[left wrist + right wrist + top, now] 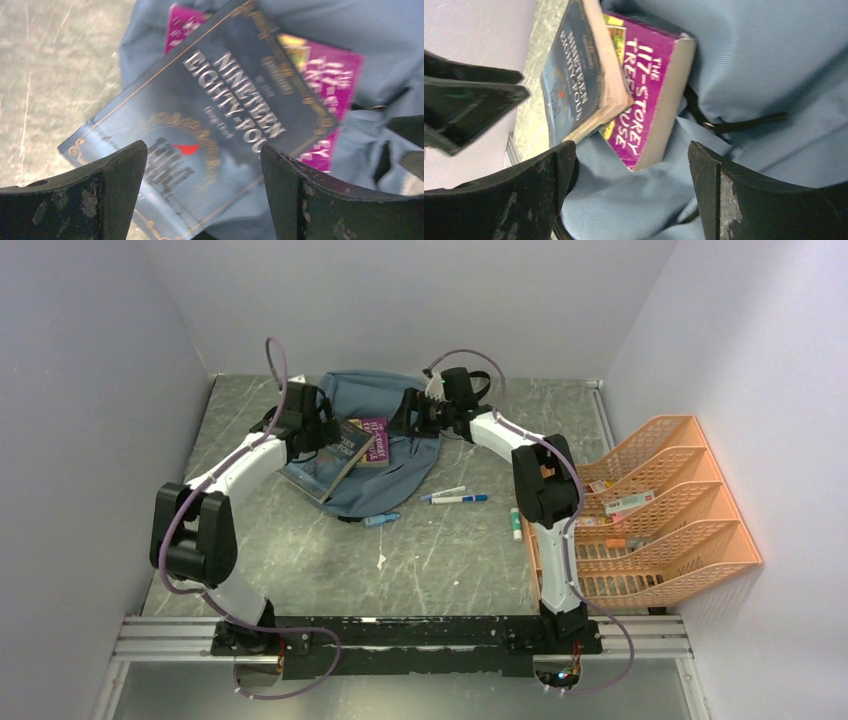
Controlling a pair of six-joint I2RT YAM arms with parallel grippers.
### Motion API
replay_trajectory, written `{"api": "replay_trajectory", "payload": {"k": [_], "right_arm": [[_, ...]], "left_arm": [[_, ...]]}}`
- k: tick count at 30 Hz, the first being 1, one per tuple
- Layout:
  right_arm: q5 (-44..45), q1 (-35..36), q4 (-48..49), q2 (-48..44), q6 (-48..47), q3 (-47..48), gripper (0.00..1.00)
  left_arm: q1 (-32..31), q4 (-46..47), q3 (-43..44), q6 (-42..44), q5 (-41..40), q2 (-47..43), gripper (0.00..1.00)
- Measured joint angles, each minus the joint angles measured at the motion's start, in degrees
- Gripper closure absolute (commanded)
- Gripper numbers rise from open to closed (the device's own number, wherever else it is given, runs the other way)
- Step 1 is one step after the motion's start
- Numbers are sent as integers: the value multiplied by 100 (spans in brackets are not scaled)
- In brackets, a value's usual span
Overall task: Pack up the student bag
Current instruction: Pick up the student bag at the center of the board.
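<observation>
Left gripper (202, 150) wide open, empty; dark book (200, 115) just beyond its fingertips. Right gripper (631, 150) open, empty, above bag (774, 60); purple book (646, 85) ahead.

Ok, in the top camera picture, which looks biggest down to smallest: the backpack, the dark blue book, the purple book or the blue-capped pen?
backpack
dark blue book
purple book, partly hidden under it
blue-capped pen
</observation>
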Motion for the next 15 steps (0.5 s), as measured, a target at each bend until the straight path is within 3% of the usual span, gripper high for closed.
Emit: {"api": "replay_trajectory", "payload": {"k": [8, 15], "right_arm": [[101, 258, 59, 431, 79, 514, 1], [-22, 240, 385, 874, 214, 664, 0]], "left_arm": [[275, 59, -863, -275, -46, 109, 20], [278, 400, -874, -431, -127, 330, 43]]}}
